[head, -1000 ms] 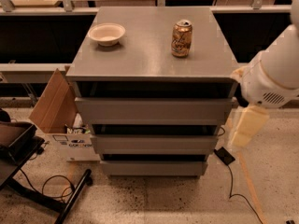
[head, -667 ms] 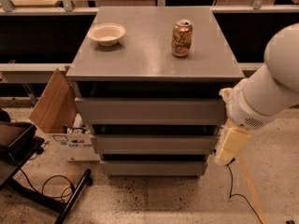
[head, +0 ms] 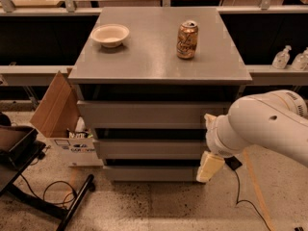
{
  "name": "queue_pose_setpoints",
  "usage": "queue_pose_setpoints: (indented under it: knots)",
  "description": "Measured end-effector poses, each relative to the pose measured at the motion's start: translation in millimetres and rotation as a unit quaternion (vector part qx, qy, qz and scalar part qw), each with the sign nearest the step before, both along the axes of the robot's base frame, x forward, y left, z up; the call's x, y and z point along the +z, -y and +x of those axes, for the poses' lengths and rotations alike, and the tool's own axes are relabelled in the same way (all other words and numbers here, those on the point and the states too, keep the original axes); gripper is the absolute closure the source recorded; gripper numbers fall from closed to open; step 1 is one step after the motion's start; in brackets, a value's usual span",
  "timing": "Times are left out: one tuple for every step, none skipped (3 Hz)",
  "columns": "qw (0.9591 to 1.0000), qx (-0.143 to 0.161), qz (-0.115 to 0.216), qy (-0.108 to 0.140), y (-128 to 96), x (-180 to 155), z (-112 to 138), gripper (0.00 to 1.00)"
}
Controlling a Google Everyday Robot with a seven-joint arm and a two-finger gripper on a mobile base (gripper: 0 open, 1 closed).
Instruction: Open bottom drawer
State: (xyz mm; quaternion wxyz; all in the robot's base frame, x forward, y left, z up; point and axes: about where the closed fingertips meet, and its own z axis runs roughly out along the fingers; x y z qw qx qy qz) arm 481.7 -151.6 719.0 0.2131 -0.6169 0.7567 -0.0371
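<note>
Bottom drawer (head: 151, 173) is the lowest of three grey fronts on the grey cabinet, just above the speckled floor. It is a plain flat strip with no handle, and none of its tray shows, so it looks pushed in. Above it sit the middle drawer (head: 149, 149) and the top drawer (head: 144, 114), each with a dark gap over it.

The gripper (head: 210, 166), a cream-coloured piece at the end of the white arm (head: 267, 124), hangs at the right end of the bottom drawer's front, overlapping its right edge and pointing down. It is open; whether it touches the front, I cannot tell. The arm reaches in from the right side, and its thick wrist covers the right end of the middle drawer.

On the tabletop (head: 154, 66) a pale bowl (head: 110, 34) stands near the back left corner. A copper-coloured soda can (head: 187, 39) stands upright, nearer the front edge and right of centre, well apart from the bowl.

Left of the cabinet an open cardboard box (head: 57, 107) leans on the floor. A black cable (head: 238, 191) runs across the floor under the arm. Two clear pump bottles (head: 283, 57) stand on a ledge at the far right
</note>
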Motion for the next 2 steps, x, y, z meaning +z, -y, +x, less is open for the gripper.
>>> queue_pose_setpoints:
  knots:
    - [1.0000, 0.000, 0.000, 0.000, 0, 0, 0, 0.00]
    - [0.9999, 0.002, -0.014, 0.001, -9, -17, 5, 0.00]
